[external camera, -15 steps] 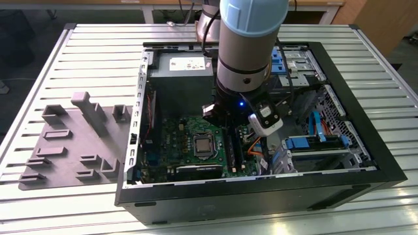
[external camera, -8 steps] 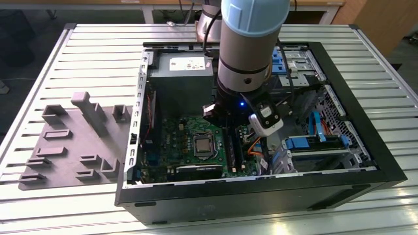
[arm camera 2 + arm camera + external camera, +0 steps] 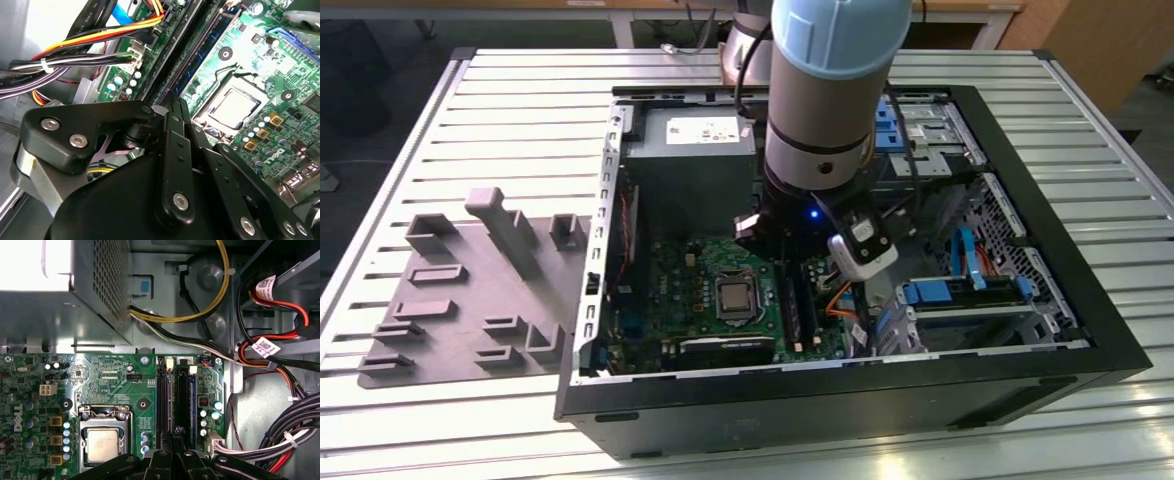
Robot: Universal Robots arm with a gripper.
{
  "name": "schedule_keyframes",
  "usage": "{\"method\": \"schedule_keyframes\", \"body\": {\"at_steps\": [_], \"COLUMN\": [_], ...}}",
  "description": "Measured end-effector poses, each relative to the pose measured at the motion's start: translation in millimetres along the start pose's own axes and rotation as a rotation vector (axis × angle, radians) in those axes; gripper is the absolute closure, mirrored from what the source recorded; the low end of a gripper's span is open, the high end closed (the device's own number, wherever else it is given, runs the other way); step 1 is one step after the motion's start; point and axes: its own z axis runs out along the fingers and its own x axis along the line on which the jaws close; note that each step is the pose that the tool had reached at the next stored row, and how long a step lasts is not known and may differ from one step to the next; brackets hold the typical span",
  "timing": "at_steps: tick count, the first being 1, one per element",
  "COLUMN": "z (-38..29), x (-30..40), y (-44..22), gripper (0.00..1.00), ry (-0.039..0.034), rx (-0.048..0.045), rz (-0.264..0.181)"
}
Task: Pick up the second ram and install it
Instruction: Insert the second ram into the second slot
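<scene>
Nearest me, the black wall of the open computer case (image 3: 854, 400) sits on the slatted metal table (image 3: 520, 100). Off to the exterior view's left, beside the case, lies the grey tray (image 3: 454, 330) with its raised blocks.

Just inside the near wall is the green motherboard (image 3: 680, 290), with the processor socket (image 3: 736, 297) about in its middle. To the exterior view's right of the socket run the long black memory slots (image 3: 790, 300), pointing from near to far. In the first wrist view the slots (image 3: 161, 400) stand side by side between the socket (image 3: 102, 445) and a bundle of cables (image 3: 290, 435).

The gripper (image 3: 174, 432) hangs right over those slots, low inside the case. In the second wrist view the gripper (image 3: 175, 102) has its two black fingers (image 3: 170, 130) drawn together, clamped on the second ram (image 3: 202, 50). The thin dark stick stands on edge and runs away from the fingertips along the line of the slots. I cannot tell whether it is pressed fully home in a slot.

To the exterior view's right, blue drive brackets (image 3: 941, 292) sit in the case's bay. Farther back, the grey power supply box (image 3: 687, 160) fills the far left corner of the case. The pale blue and silver arm (image 3: 834, 80) comes down from the far side, over the board.
</scene>
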Motion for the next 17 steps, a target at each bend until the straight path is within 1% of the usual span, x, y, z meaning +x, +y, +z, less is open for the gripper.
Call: {"method": "schedule_keyframes", "body": {"at_steps": [5, 6, 17], "z": [2.3, 3.6, 3.9], "x": [0.1, 0.1, 0.1], "y": [-0.1, -0.1, -0.2], "gripper": [0.88, 0.88, 0.88], "ry": [0.0000, 0.0000, 0.0000], "rx": [0.0002, 0.0001, 0.0001], "rz": [0.000, 0.000, 0.000]}}
